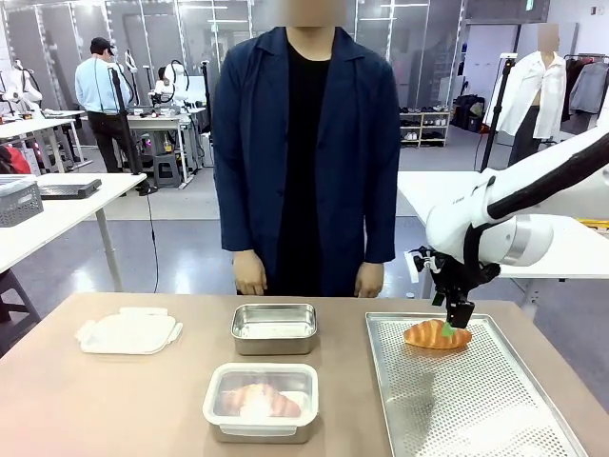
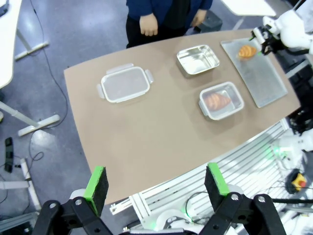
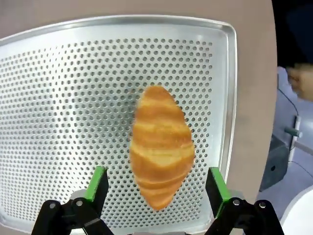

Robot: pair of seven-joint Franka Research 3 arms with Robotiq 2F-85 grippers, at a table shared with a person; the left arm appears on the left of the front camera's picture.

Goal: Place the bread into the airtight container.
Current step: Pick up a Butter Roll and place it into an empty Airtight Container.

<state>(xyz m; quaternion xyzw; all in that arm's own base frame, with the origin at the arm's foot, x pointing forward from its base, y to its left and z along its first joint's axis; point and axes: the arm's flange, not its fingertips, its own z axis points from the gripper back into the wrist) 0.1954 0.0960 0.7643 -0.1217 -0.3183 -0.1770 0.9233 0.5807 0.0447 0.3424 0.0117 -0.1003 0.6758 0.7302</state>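
Bread [image 3: 161,147] lies on the tray [image 3: 49,98] beneath the wide-spread right tool [image 3: 156,185].

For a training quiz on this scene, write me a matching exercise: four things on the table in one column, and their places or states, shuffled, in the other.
Things
1. croissant
2. steel container
3. lidded container
4. loose lid

Places or states
A. closed, with a second croissant inside
B. on the perforated tray, between the fingers of the open right claw
C. open and empty, mid-table on the person's side
D. flat on the table, on the robot's left

Pairs: 1-B, 2-C, 3-A, 4-D
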